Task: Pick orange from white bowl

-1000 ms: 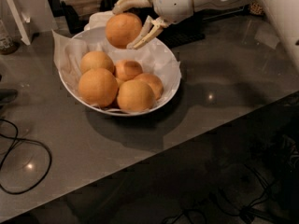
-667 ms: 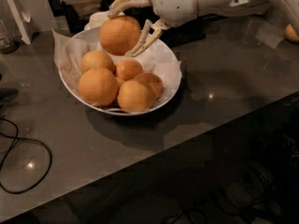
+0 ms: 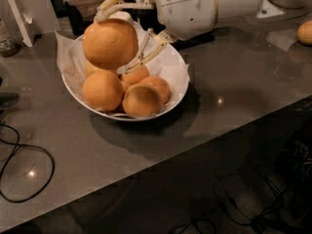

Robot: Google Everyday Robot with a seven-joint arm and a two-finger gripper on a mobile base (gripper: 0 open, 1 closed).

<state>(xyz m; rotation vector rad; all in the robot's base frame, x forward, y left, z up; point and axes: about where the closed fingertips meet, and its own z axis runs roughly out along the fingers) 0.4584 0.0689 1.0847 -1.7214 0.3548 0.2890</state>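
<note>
Grey countertop [image 3: 229,96], white bowl [image 3: 178,79] at upper left. Gripper [image 3: 119,40] reaches in from upper right, its 2 fingers [image 3: 141,57] clamped on the orange [image 3: 110,43], 1 over the top, 1 at its right side. Orange is above the bowl's left half, over the other oranges [image 3: 141,100].

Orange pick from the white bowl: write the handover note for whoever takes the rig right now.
Claw: shut on the orange, held above the rear left of the white bowl.
Bowl: on the grey counter, paper-lined, several other oranges inside; one more orange lies far right on the counter.
Done: orange gripped and raised above the pile.
Left: carry it away from the bowl without dropping it.
</note>
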